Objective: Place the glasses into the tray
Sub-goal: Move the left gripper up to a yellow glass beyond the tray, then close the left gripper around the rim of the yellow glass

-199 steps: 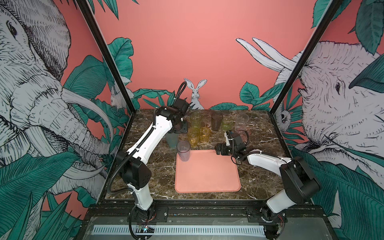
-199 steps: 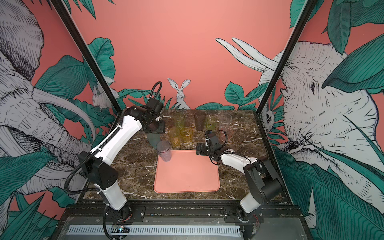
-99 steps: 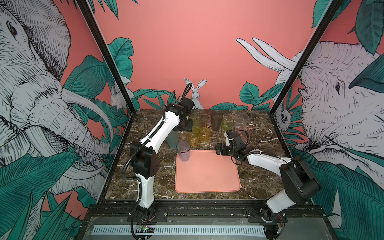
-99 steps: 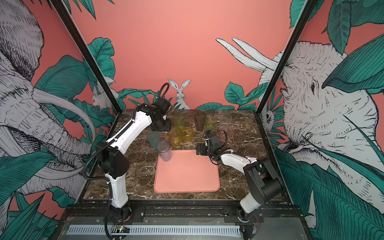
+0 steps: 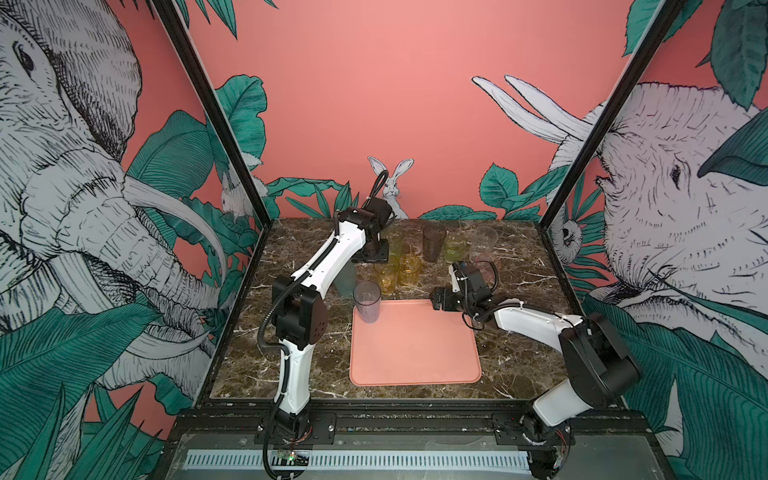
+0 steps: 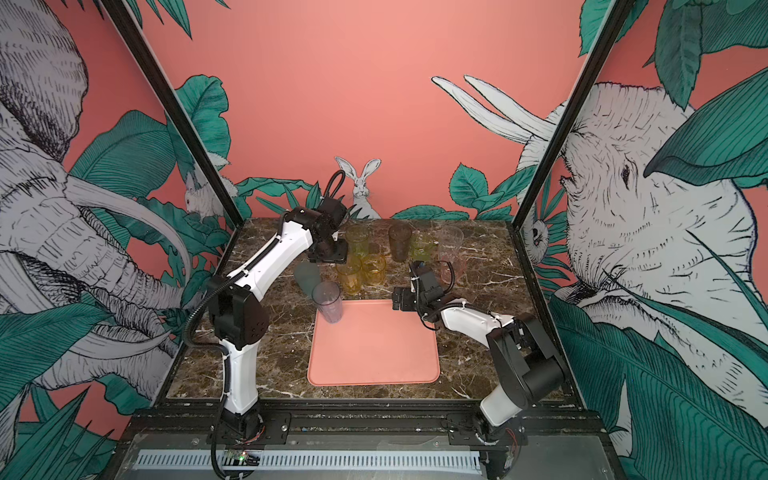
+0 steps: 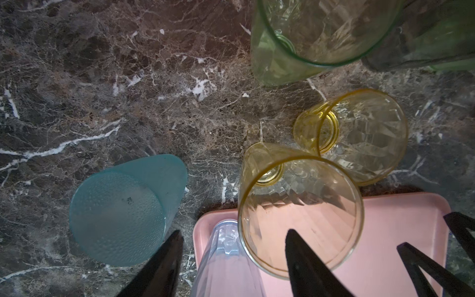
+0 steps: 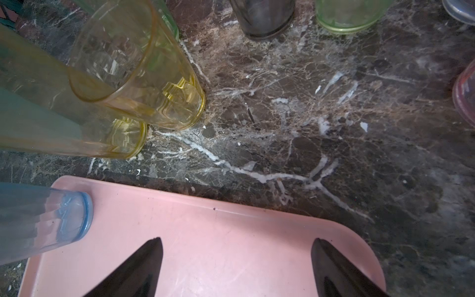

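- One tall clear tumbler stands in the salmon-pink tray's far-left corner; the rest are on the marble surface.
- Left fingers apart, empty, near tall amber tumbler; right fingers wide, empty.
- Best to drop straight; neighbours crowd it.

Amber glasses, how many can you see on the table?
2. Both stand on the marble behind the tray: front amber glass, and rear amber glass just right of it. None seems hidden.
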{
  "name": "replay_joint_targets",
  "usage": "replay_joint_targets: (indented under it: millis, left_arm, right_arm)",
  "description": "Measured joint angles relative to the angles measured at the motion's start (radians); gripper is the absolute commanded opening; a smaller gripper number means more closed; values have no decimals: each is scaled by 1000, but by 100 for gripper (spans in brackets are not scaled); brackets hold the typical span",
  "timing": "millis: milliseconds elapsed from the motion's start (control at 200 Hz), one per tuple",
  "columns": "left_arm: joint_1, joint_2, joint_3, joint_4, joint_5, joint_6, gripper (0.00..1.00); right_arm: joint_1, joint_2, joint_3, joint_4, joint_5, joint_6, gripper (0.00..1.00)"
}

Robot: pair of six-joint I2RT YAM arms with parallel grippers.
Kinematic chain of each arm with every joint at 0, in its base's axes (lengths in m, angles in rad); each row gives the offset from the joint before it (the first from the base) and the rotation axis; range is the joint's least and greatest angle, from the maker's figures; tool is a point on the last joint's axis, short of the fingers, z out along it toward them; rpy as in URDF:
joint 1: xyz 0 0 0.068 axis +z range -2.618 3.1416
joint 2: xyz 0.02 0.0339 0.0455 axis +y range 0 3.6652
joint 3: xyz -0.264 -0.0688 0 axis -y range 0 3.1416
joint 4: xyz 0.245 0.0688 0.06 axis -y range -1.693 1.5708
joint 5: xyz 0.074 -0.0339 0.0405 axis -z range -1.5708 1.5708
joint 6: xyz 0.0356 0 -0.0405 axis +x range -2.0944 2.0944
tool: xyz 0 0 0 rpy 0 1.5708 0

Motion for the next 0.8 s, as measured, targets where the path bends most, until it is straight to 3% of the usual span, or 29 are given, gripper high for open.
replay_joint_targets:
  millis: [125,500,690,800]
  left_arm:
    - [0,18,0,1,7,0,63]
    - [0,44,0,32,27,-8,40]
    - [0,48,0,45,29,-10,39]
    - [0,54,0,46,29,-11,32]
  right_arm:
    - [0,1,10,-6,0,0,92]
    - [0,10,17,-8,0,0,92]
    - [0,18,23,-15,-2,0,92]
    - [0,21,31,-17,-2,0,93]
